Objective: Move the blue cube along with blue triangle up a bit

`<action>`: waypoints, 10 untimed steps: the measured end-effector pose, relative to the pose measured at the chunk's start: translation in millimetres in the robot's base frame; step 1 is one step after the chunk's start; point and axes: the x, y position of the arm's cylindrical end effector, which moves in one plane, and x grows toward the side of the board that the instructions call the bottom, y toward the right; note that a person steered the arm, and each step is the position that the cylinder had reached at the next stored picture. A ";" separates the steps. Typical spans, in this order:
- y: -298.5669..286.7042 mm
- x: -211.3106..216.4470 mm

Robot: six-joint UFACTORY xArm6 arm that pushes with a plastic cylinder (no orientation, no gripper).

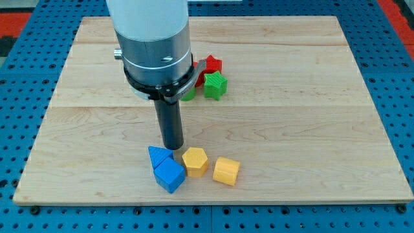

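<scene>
Because no fingers are fitted, nothing is gripped; only my tip [172, 149] is carried, set just above the blue triangle [158, 156] at the counter [310, 97]'s lower middle. The blue cube [169, 175] is seen touching the triangle's lower side, so for an upward push the tip is judged wrongly placed.
</scene>
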 end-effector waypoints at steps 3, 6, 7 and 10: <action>9.4 -0.4; 14.8 1.5; 52.5 -14.7; 199.7 94.6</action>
